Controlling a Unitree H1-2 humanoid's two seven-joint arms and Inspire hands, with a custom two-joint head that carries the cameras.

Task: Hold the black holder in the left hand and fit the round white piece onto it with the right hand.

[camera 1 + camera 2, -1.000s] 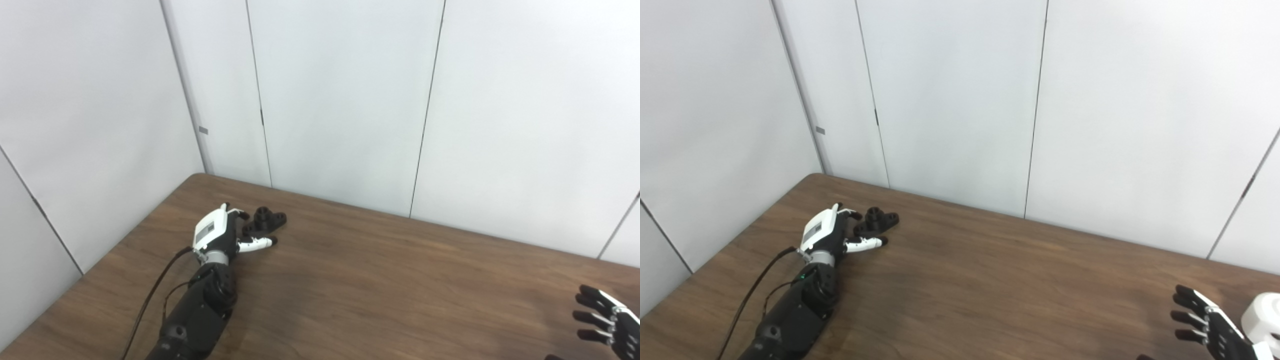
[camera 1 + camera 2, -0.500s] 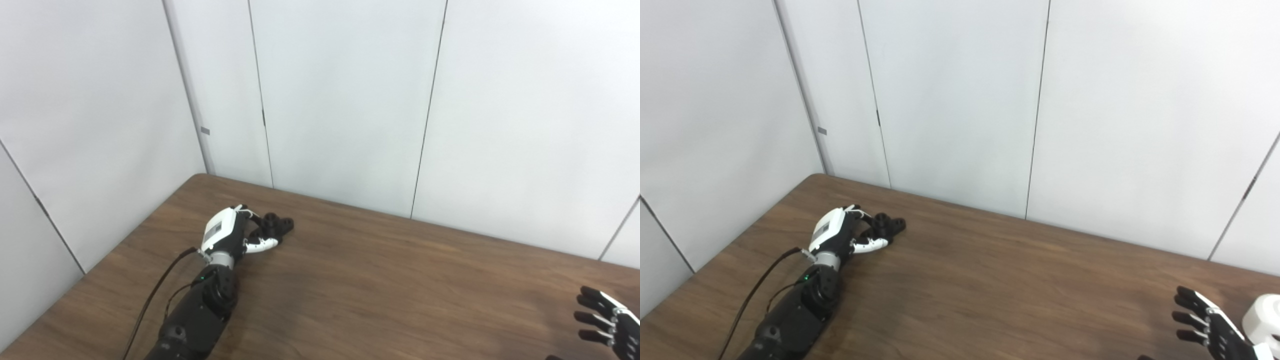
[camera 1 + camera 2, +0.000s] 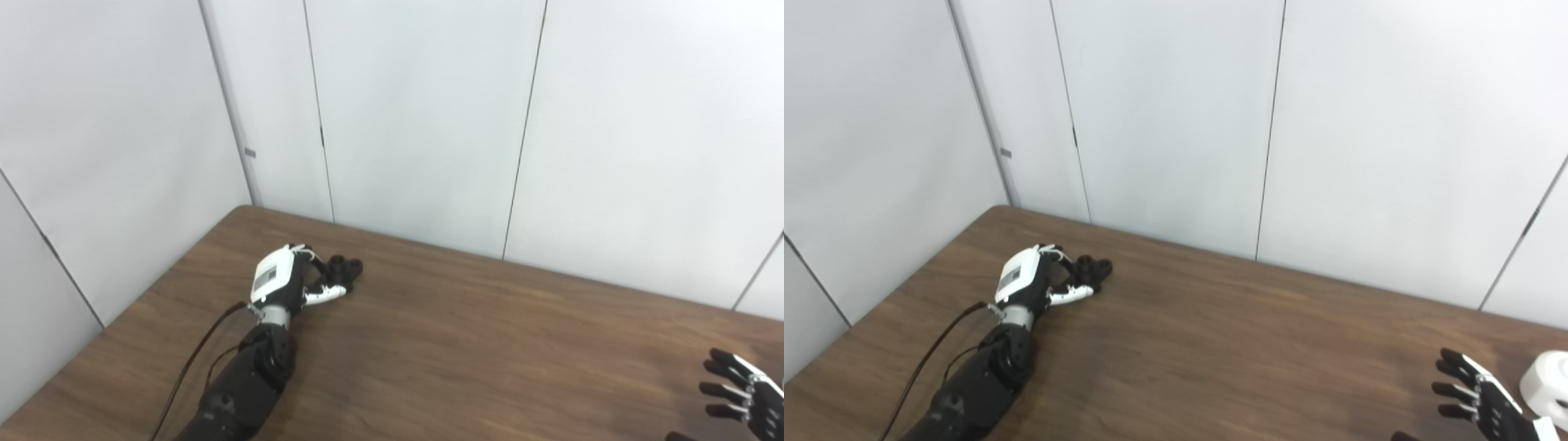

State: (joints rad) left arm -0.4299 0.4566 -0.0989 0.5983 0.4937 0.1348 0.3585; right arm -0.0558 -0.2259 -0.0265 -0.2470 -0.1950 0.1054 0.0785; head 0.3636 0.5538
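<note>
While the left robot hand (image 3: 288,283) curls round the black holder (image 3: 343,270), firm that grasp before lifting; right robot hand (image 3: 1476,398) spread wide, empty.

A: What colour is the desk (image 3: 465,355)?

B: Dark brown, with a wood grain running across it.

A: And the holder (image 3: 1093,269) at ten o'clock?

B: Black all over. The left hand (image 3: 1029,285) beside it has a white back with a grey patch, and black and white fingers.

A: The right hand (image 3: 1479,398)?

B: Black fingers with pale metal bits. The round piece (image 3: 1546,383) at four o'clock is white. The wall panels (image 3: 416,116) are pale grey with dark seams.
</note>
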